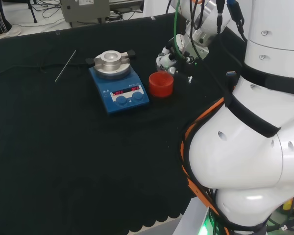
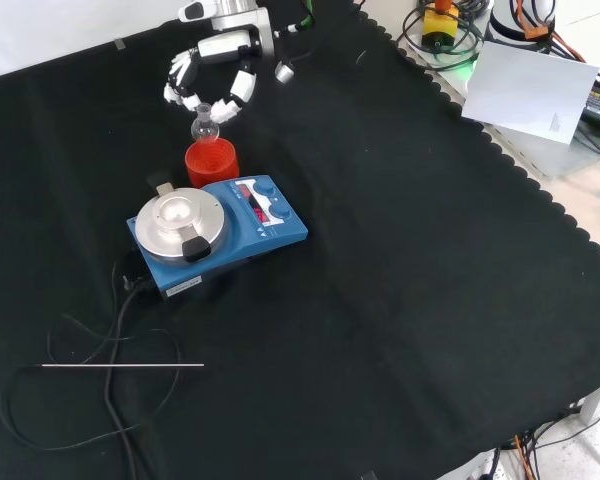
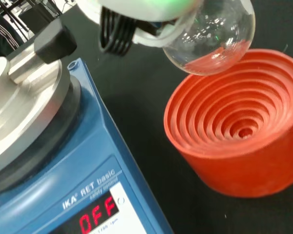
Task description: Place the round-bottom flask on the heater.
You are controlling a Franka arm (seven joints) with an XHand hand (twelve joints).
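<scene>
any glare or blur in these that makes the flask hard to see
Wrist view: the hand is a blurred white shape, while the round-bottom flask carries bright reflections but stays distinct over the red ribbed stand. Front view: the flask is faint against black cloth.

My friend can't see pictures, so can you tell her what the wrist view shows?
A clear round-bottom flask, held by the robot hand, hangs just above a red ribbed stand. Beside the stand is a blue heater with a silver metal top, all on black cloth.
</scene>
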